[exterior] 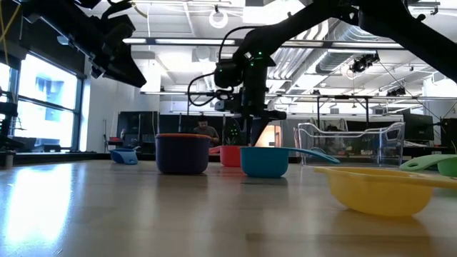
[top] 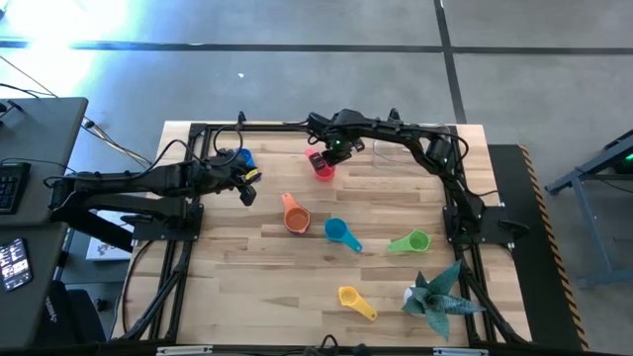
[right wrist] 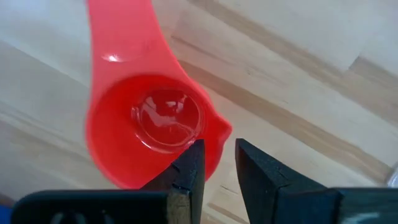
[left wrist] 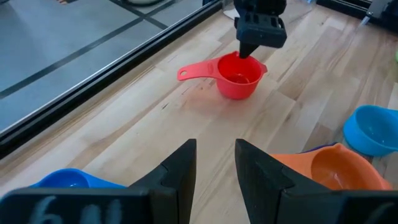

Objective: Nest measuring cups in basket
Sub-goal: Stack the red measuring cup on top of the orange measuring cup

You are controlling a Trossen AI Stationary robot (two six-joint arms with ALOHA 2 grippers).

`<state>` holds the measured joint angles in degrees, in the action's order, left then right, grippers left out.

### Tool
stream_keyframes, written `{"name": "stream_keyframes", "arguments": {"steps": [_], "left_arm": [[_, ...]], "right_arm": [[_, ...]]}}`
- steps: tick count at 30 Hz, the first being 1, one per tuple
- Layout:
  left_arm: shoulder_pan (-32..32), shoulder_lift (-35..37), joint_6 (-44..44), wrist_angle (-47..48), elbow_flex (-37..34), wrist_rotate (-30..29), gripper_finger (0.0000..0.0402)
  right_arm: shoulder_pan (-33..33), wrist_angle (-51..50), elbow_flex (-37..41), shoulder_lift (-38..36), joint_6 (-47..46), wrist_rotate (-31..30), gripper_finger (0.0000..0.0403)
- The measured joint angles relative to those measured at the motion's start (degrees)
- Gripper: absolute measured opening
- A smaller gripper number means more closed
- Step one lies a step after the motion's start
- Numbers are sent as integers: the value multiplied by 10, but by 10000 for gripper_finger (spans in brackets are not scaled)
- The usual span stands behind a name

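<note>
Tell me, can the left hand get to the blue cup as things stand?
Probably yes. The left hand is open and empty, and the blue cup stands right beside it with nothing between them; the right hand is busy at the red cup.

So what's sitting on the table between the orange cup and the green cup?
The teal cup lies between the orange cup and the green cup, its handle pointing toward the green one. The high view shows this; otherwise that stretch is bare wood.
</note>
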<state>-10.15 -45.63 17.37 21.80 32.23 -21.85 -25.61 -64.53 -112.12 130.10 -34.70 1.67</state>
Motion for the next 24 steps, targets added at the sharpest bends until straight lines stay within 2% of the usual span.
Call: {"name": "stream_keyframes", "arguments": {"steps": [8,15,24], "left_arm": [[0,0,-1,1,0,0,101],[0,0,-1,2,0,0,101],[0,0,-1,4,0,3,101]], "right_arm": [[3,13,24,2,-3,3,77],[5,17,24,2,6,6,7],[31,-5,5,-3,-36,12,5]]}}
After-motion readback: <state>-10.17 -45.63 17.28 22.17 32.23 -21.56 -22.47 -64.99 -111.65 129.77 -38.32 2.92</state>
